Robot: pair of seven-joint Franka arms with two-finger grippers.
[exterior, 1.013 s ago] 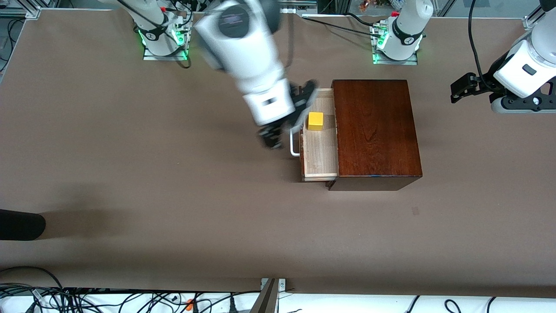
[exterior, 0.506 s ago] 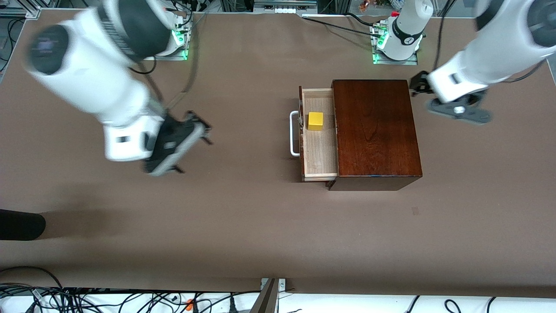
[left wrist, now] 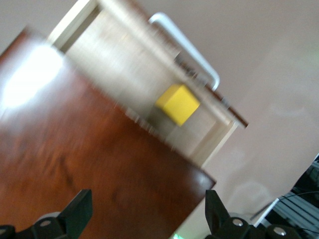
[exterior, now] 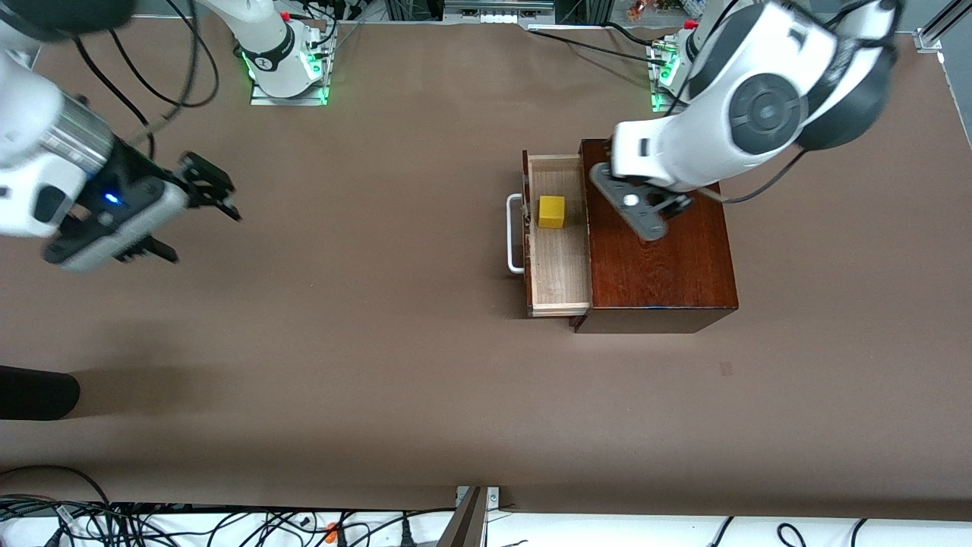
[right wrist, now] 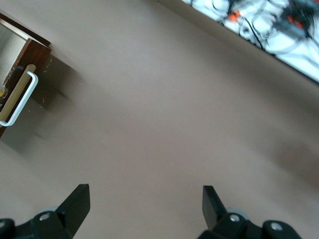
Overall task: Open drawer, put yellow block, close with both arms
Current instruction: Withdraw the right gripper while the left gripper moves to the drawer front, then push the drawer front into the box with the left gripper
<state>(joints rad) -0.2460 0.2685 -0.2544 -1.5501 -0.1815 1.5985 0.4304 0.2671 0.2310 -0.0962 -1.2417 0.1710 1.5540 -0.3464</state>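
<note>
The drawer point(exterior: 558, 258) stands pulled out of the mahogany box point(exterior: 668, 266), its white loop handle point(exterior: 515, 235) toward the right arm's end of the table. The yellow block point(exterior: 552, 211) lies in the tray. The left arm point(exterior: 714, 137) reaches over the box. In the left wrist view my left gripper point(left wrist: 148, 219) is open and empty above the box top point(left wrist: 75, 159), with the block point(left wrist: 177, 103) and handle point(left wrist: 189, 55) in sight. My right gripper point(exterior: 199, 228) is open and empty over bare table at the right arm's end, well away from the drawer. It also shows in the right wrist view point(right wrist: 144, 206), with the handle point(right wrist: 17, 102) at the edge.
A dark rounded object point(exterior: 34, 391) lies at the right arm's end, nearer to the camera. Cables point(exterior: 190, 524) run along the table's near edge. Both arm bases point(exterior: 285, 68) stand along the edge farthest from the camera. Brown tabletop point(exterior: 380, 342) surrounds the box.
The right arm swung from the drawer handle out to its own end of the table. The left arm came in from its end to over the box. Drawer and block stayed put.
</note>
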